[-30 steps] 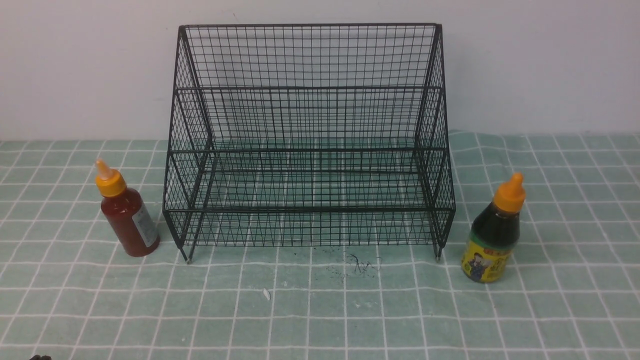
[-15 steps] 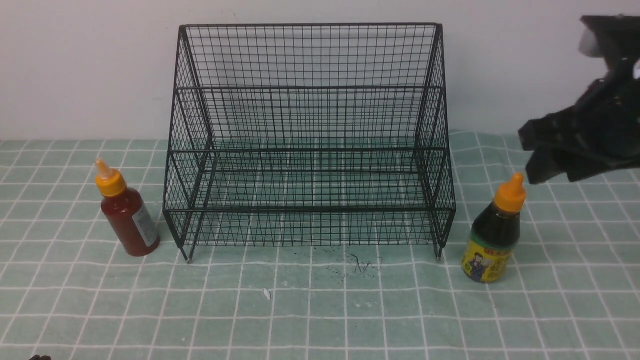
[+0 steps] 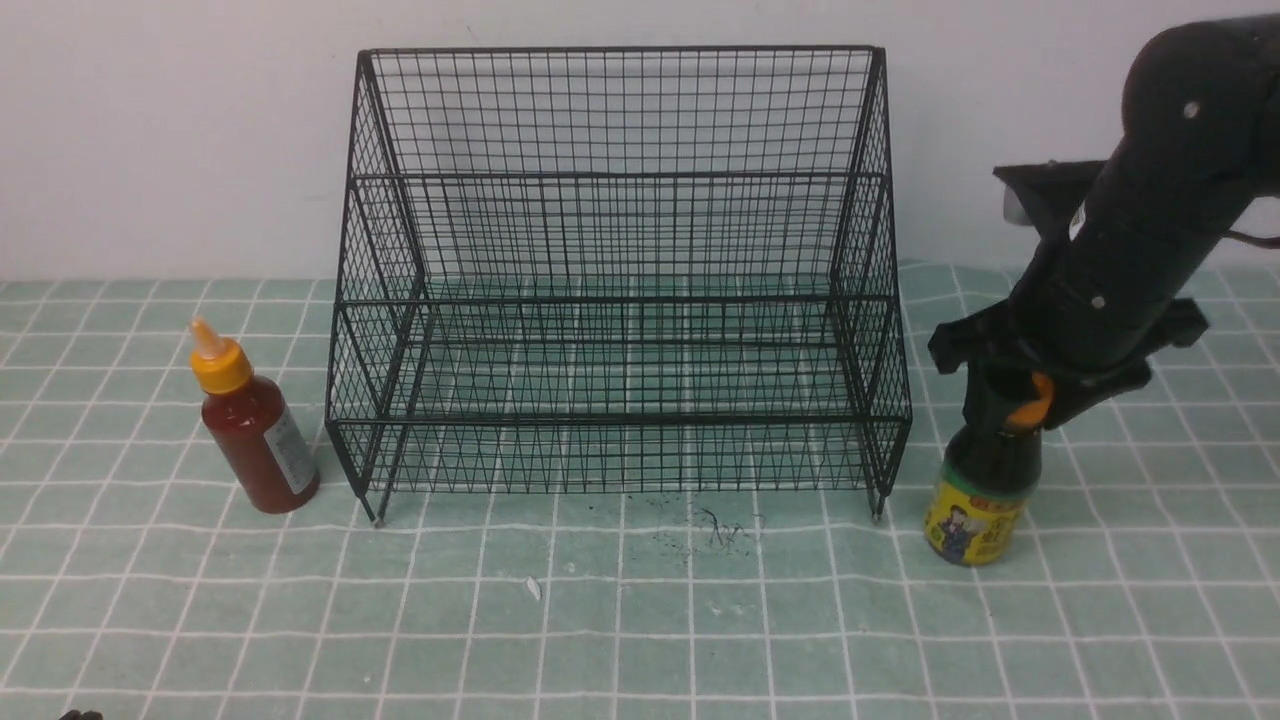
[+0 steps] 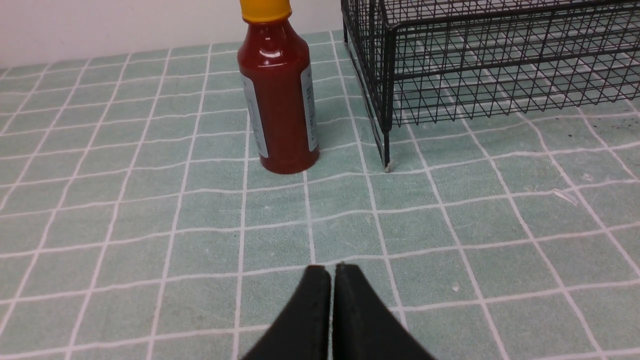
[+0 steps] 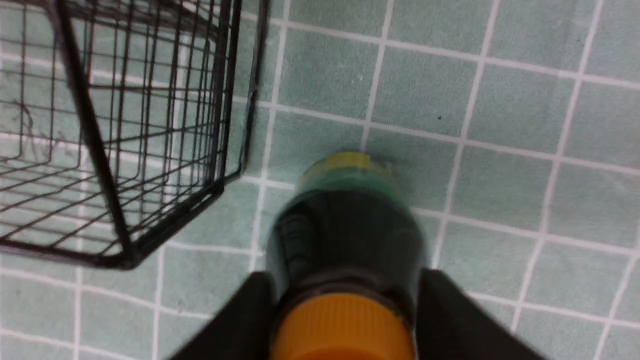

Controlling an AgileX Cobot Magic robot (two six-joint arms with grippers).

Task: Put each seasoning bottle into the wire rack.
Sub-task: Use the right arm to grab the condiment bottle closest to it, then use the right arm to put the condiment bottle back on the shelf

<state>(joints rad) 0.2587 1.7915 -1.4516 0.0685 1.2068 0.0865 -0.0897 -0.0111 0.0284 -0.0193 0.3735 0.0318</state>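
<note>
Right gripper [image 3: 1010,418] astride the dark bottle [image 3: 975,510]
Its jaws stand wide either side of the neck; the bottle stands right of the rack [image 3: 615,240], red bottle [image 3: 262,450] left. Left gripper [image 4: 326,272] closed, empty.

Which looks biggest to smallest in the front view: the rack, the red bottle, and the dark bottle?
1. The rack, by far the largest.
2. The red bottle and the dark bottle look about alike. The right gripper hides the dark bottle's top, so I won't rank them.
</note>
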